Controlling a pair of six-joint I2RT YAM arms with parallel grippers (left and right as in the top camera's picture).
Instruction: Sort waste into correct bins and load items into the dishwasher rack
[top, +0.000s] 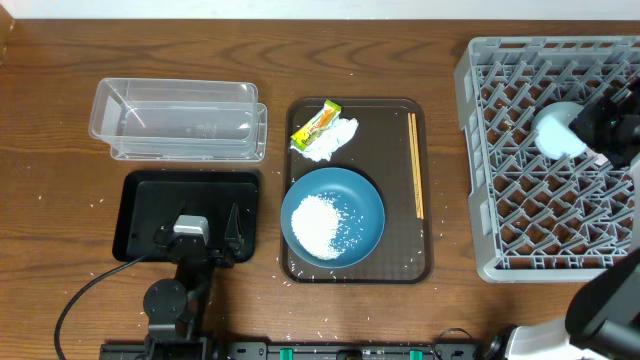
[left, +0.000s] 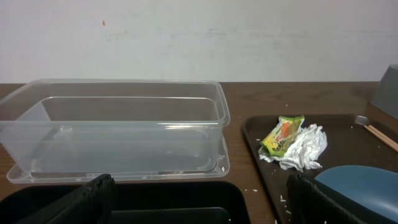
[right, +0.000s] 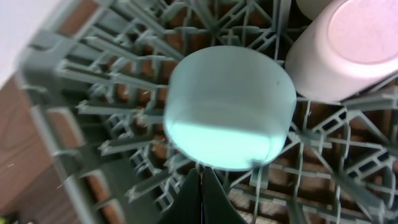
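At the desk's (top: 60, 60) left the tub (top: 180, 118) sits behind the shallow tray (top: 150, 195); at right the rack (top: 500, 220) holds two cups (right: 230, 112). Between them, the serving tray (top: 400, 260) carries the wrapper (top: 316, 122) and tissue (top: 332, 143) behind the plate (top: 345, 190) of rice (top: 318, 225), with the chopsticks (top: 416, 165) rightmost.

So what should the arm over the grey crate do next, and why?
Probably lift the right gripper clear of the rack and move toward the chopsticks. Its jaws are shut on nothing, the light blue dish already sits upside down in the rack, and the chopsticks lie on the brown tray, on the side nearest that arm.
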